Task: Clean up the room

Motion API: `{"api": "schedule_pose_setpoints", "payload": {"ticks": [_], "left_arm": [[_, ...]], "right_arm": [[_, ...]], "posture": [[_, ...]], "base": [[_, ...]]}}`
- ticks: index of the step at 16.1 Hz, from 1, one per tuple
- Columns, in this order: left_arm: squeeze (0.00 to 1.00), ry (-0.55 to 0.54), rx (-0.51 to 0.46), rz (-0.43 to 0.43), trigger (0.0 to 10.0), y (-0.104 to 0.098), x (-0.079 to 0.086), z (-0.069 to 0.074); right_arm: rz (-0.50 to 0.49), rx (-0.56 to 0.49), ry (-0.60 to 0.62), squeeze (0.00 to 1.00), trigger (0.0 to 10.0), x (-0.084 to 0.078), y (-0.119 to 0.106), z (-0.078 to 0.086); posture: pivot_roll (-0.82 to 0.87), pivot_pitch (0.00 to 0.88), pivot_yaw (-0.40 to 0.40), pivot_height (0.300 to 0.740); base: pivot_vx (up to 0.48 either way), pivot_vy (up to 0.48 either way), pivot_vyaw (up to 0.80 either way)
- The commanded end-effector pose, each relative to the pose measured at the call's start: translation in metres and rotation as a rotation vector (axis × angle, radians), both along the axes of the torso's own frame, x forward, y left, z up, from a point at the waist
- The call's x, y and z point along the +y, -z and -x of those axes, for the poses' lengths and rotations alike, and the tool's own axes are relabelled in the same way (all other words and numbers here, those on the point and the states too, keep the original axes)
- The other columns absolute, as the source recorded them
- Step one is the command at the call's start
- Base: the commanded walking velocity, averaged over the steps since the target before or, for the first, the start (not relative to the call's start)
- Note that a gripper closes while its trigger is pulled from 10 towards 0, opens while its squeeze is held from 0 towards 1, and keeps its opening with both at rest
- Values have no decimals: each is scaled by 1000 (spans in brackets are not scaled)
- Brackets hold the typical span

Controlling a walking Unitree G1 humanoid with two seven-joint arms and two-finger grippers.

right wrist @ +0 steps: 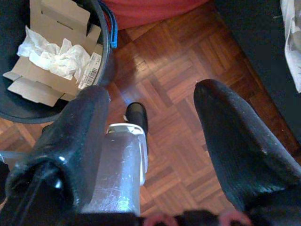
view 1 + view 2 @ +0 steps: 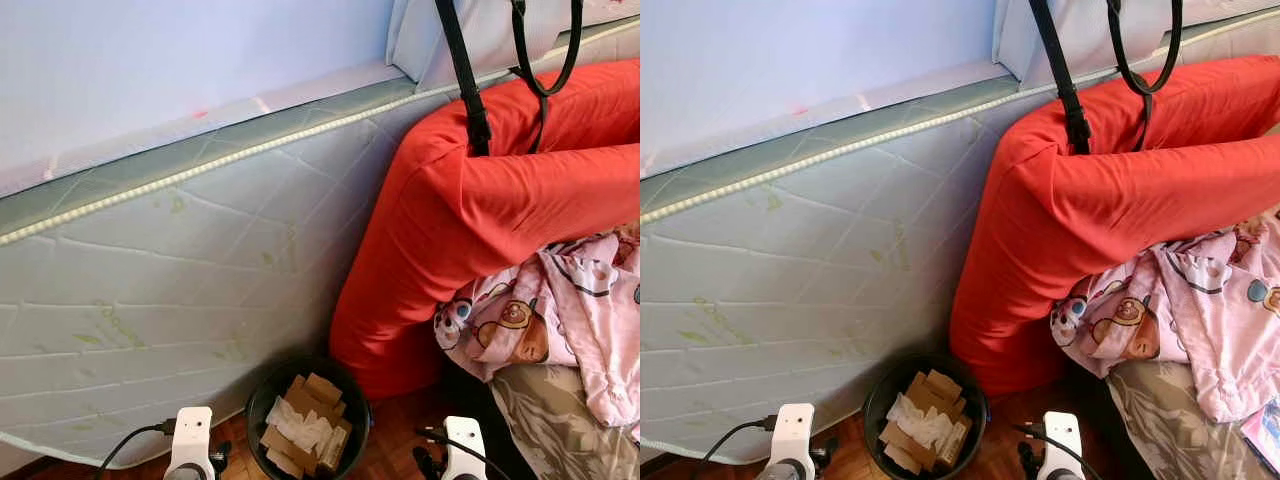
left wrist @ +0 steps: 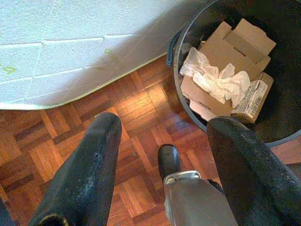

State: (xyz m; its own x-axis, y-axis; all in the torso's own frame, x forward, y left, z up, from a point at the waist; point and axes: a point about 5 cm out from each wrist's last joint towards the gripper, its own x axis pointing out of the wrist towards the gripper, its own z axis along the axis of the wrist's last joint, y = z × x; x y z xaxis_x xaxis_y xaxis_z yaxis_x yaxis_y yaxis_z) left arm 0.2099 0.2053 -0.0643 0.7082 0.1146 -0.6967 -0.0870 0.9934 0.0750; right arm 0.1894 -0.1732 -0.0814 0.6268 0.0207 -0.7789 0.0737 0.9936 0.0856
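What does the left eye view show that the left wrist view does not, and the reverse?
Head view alone: the red cushion leaning on the mattress, black straps hanging over it, and pink patterned fabric beside it. Wrist view alone: the left gripper, fingers spread and empty, above parquet floor. Shared: the black bin with flattened cardboard and crumpled paper, beside the quilted mattress.
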Motion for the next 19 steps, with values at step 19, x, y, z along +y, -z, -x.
{"api": "schedule_pose_setpoints", "payload": {"ticks": [19], "left_arm": [[0, 20, -1, 5, 10000, -14, -15, -31]], "right_arm": [[5, -26, 108, 0, 10000, -38, -15, -20]], "posture": [[0, 46, 28, 740]], "base": [[-197, 0, 0]]}}
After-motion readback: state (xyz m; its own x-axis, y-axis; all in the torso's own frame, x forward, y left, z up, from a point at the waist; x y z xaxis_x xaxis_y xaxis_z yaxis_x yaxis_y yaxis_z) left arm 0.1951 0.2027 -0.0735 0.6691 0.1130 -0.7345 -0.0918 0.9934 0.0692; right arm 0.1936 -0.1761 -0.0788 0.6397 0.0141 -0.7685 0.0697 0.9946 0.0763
